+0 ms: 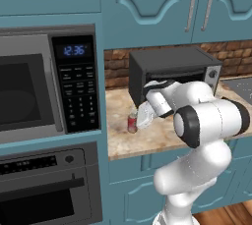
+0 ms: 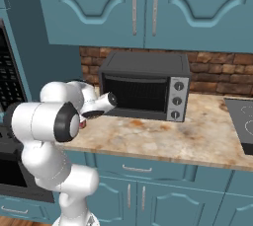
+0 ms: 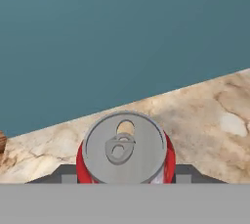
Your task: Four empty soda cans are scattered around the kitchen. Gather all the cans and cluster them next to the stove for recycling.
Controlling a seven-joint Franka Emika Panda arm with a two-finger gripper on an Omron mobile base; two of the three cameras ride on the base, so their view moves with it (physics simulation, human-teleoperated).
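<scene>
A red soda can (image 1: 132, 122) stands upright on the mottled beige stone counter (image 1: 147, 138), near the counter's left end, just in front of the black toaster oven (image 1: 172, 74) and close to the teal side panel (image 1: 102, 96) of the tall oven column. From the hand view the can (image 3: 124, 149) is a smooth cylinder with a dull silver lid, a raised rim and a pull tab over the opening; its red wall shows on both sides beneath the lid. The gripper (image 1: 142, 118) reaches down beside the can from the right, with the can lying between the two dark finger tips at the bottom of the hand view; whether the claw presses on it or stands apart I cannot tell. Behind the can rises the flat matte teal panel. The toaster oven is a boxy metal case with a dark glass door and three round knobs (image 2: 178, 100), backed by a rough brick wall (image 2: 217, 74). The glossy black stove (image 2: 242, 119) lies flat at the counter's far right, well apart from the can. The white arm's elbow (image 1: 209, 121) covers part of the counter
</scene>
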